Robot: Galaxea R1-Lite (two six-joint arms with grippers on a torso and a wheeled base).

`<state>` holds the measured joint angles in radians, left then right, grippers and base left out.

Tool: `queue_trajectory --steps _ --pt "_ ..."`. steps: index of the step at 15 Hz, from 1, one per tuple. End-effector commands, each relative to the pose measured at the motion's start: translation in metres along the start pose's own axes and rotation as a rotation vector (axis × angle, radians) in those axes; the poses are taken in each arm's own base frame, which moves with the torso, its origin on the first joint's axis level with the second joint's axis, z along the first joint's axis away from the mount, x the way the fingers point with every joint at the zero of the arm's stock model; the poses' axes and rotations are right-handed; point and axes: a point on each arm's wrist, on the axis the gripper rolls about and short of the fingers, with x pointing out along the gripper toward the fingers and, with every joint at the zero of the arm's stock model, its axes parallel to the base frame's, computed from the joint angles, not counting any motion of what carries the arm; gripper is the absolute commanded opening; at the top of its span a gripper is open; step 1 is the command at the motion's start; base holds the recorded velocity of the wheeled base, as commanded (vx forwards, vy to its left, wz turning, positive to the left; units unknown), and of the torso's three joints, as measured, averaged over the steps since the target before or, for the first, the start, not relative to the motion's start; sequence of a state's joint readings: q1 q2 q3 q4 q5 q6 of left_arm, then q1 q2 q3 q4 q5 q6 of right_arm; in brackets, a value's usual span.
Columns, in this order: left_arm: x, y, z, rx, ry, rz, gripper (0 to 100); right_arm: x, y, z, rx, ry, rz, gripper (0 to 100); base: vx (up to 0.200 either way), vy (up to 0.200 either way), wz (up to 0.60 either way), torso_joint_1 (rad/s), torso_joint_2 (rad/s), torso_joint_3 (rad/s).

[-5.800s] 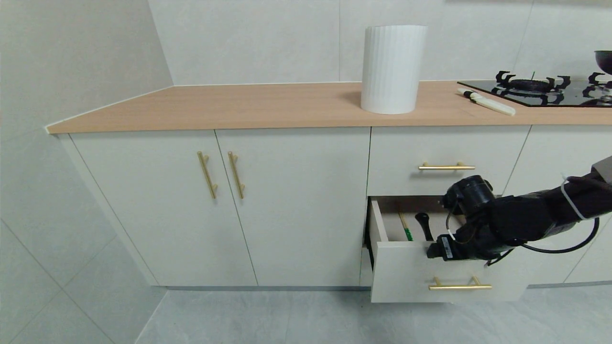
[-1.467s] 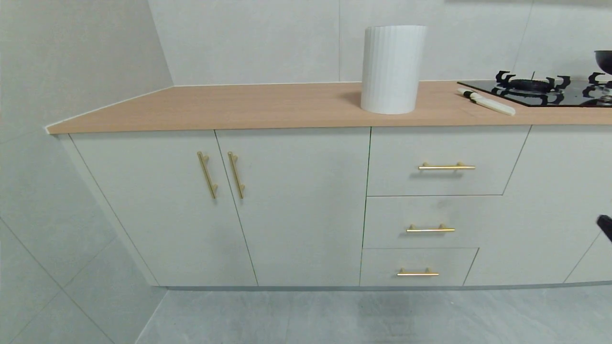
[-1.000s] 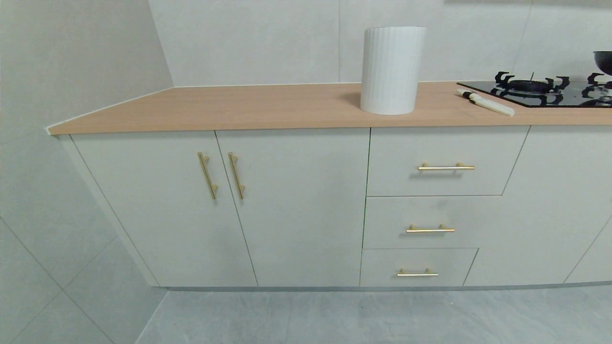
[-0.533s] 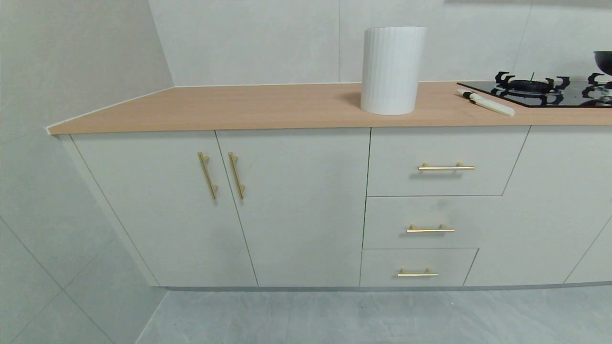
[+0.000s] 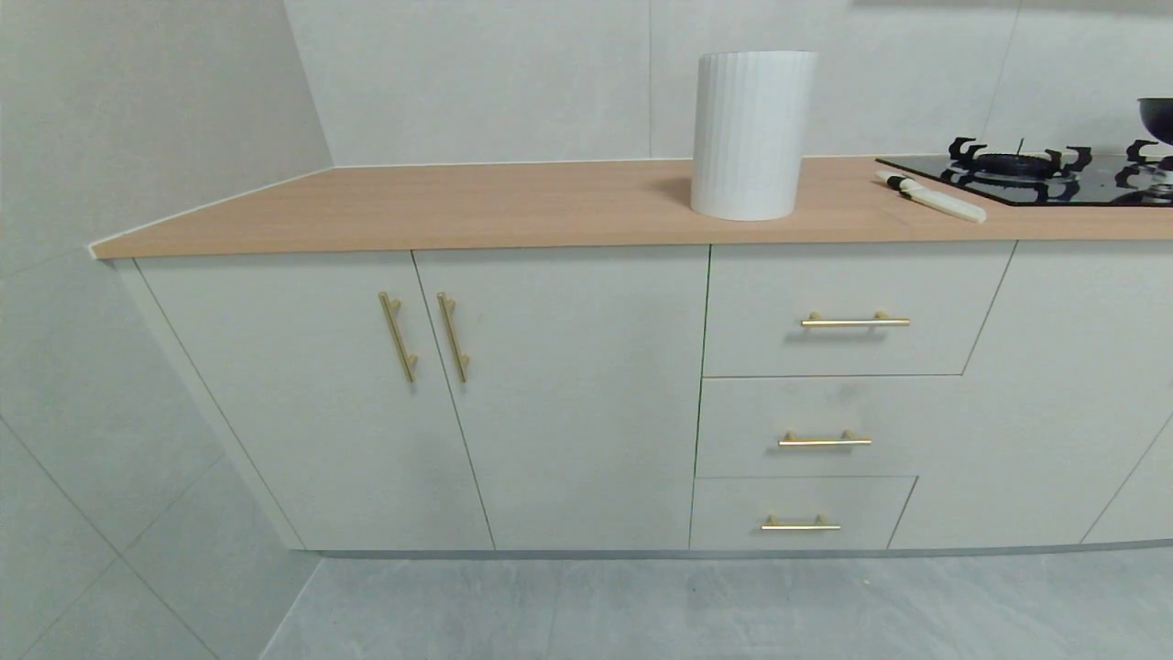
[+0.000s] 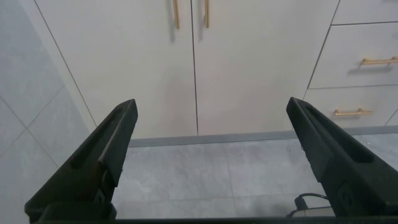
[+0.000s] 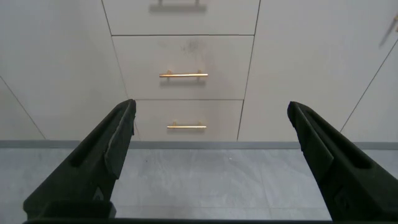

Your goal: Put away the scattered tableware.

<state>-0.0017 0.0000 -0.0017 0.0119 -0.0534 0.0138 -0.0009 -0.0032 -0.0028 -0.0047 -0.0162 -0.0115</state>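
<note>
Head view up top: the white knife (image 5: 933, 195) lies on the countertop (image 5: 458, 206) just beside the hob (image 5: 1035, 174), with all three drawers (image 5: 825, 412) shut. Down low, the left gripper (image 6: 211, 104) faces the cabinet doors (image 6: 155, 68) and the right gripper (image 7: 211, 104) the drawers (both spread wide, holding nothing).

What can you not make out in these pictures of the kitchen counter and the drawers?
Head view: contents of the three drawers, hidden behind their shut fronts.
Head view: inside of the white ribbed container, hidden by its own wall.
Head view: dark pot at the far right, cut off by the edge.
</note>
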Motion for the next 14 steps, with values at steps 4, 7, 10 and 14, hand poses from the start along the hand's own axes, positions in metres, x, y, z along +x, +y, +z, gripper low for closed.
queue_trajectory --steps 4,7,10,14 --pt "0.0 0.0 -0.0001 -0.002 0.001 0.0 100 0.0004 0.0001 -0.0012 0.007 0.011 0.0 100 0.0 0.0 0.0 0.0 0.0 0.0" --pt "0.0 0.0 -0.0001 -0.002 0.001 0.0 100 0.0004 0.0001 -0.0012 0.007 0.011 0.0 100 0.0 0.0 0.0 0.0 0.0 0.0" --pt "0.0 0.0 -0.0001 0.0 0.001 0.0 100 0.0004 0.0001 -0.0012 0.007 0.011 0.002 100 0.0 0.0 0.0 0.0 0.0 0.0" --pt "0.0 0.0 -0.0001 0.0 0.001 0.0 100 0.0004 0.0001 -0.0012 0.007 0.011 0.002 100 0.0 0.0 0.0 0.0 0.0 0.0"
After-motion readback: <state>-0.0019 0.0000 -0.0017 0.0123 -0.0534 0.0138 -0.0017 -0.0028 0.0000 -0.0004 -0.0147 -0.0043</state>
